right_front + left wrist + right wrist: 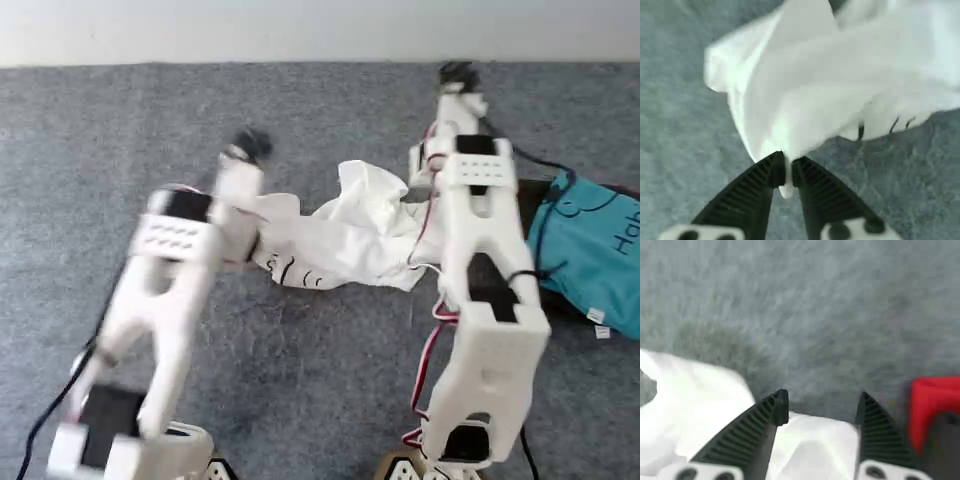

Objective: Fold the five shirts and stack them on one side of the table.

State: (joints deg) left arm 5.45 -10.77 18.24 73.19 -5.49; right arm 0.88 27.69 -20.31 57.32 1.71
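Left wrist view: my left gripper (785, 172) is clamped on a corner of the shirt (840, 75), which lies crumpled in the middle of the table (300, 380). My right gripper (822, 402) hangs open over it. That thin pinch may slip if I tug.

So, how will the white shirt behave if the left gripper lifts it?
Probably floppy: the white shirt lies crumpled in soft folds. Likely light, since the left gripper holds it by one small pinched edge.
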